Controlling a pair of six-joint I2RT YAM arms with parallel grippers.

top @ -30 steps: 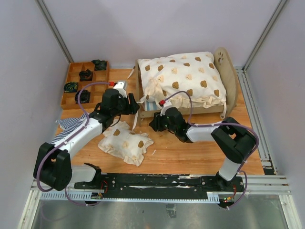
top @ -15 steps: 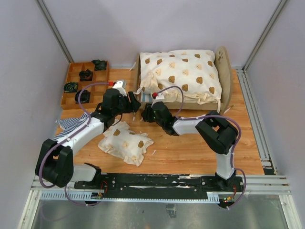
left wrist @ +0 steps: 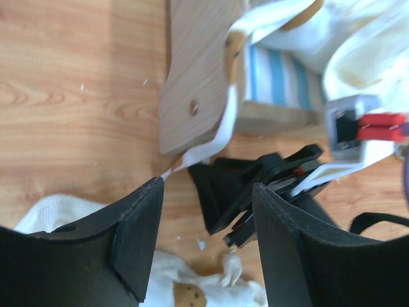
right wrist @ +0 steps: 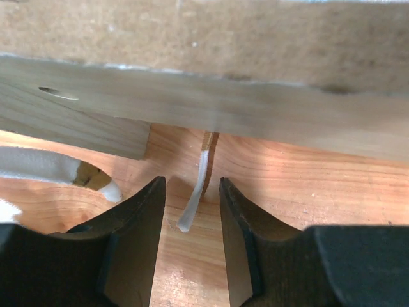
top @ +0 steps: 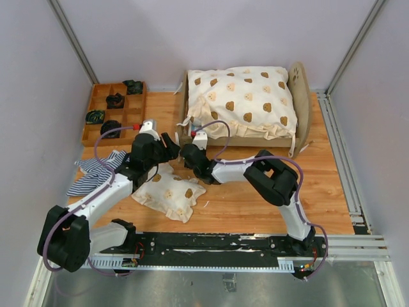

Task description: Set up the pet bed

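The pet bed [top: 298, 89] stands at the back right, its arched headboard to the right. A cream bear-print quilt [top: 246, 102] covers it. In the left wrist view I see its plywood footboard [left wrist: 198, 77], the blue-and-white striped mattress [left wrist: 278, 73] and a white ribbon [left wrist: 211, 137] hanging down. My left gripper [top: 171, 142] [left wrist: 208, 217] is open just left of the foot corner, holding nothing. My right gripper [top: 185, 153] [right wrist: 192, 192] is open low in front of the bed's side rail [right wrist: 204, 96]. A loose white ribbon end [right wrist: 195, 192] hangs between its fingers, ungripped.
A bear-print pillow [top: 169, 192] lies on the table below both grippers. A blue-and-white striped cloth [top: 96, 169] is crumpled at the left under the left arm. A brown compartment tray [top: 97, 118] with dark items stands at the back left.
The right gripper slid left along the bed's front to the foot corner. The left gripper drew back toward the near left. The quilt is still lying on the bed.
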